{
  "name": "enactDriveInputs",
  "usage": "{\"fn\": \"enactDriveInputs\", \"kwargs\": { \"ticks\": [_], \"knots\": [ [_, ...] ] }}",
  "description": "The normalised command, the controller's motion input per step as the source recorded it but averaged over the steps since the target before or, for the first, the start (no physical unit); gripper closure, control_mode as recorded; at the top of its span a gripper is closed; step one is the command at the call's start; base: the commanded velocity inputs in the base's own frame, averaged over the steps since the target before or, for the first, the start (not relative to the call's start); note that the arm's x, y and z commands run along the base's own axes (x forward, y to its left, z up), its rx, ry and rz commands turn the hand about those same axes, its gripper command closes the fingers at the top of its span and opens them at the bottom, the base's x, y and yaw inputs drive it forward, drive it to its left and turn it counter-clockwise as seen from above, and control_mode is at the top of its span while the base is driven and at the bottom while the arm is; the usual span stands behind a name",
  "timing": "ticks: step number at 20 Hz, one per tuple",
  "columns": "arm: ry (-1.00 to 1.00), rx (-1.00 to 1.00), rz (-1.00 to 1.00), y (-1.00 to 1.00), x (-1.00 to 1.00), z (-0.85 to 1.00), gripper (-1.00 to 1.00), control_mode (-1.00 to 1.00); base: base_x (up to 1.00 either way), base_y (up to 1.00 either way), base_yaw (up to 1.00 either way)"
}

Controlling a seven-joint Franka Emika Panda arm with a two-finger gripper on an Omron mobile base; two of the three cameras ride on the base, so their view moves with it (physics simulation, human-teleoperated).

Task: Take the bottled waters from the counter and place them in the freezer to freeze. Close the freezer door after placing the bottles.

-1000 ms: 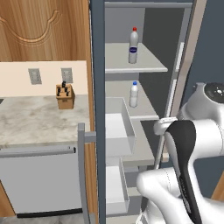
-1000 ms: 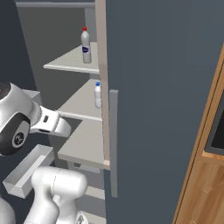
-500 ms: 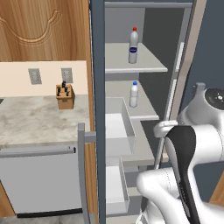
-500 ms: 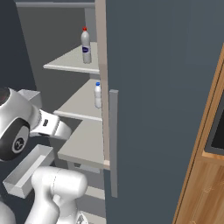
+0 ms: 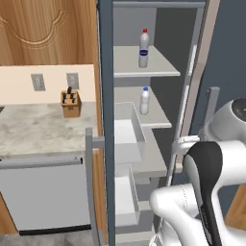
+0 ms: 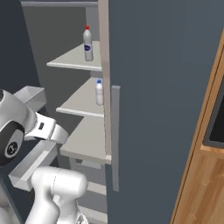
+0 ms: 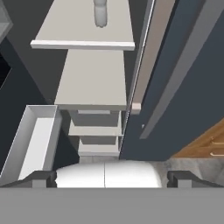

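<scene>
Slightly shifted arm, pincer (image 7: 112, 177) spread empty — both bottled waters (image 5: 143, 48) shelved in freezer (image 5: 144, 74).

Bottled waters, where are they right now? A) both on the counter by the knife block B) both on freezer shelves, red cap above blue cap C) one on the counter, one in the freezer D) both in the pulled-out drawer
B: the red-capped bottle stands on the upper freezer shelf and the blue-capped bottle on the shelf below it, both upright; on the counter I see just the knife block.
</scene>
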Motion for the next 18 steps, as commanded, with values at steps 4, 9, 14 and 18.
{"fn": "enactDriveInputs", "kwargs": {
  "ticks": [4,9,14,18],
  "knots": [
    [0.0,0.0,0.0,0.0,0.0,0.0,-1.0,1.0,-0.55,0.06,-0.12],
    [0.0,0.0,0.0,0.0,0.0,0.0,-1.0,1.0,-0.54,0.06,-0.17],
    [0.0,0.0,0.0,0.0,0.0,0.0,-1.0,1.0,-0.58,0.2,-0.23],
    [0.0,0.0,0.0,0.0,0.0,0.0,-1.0,1.0,-0.29,0.46,-0.15]
  ]
}}
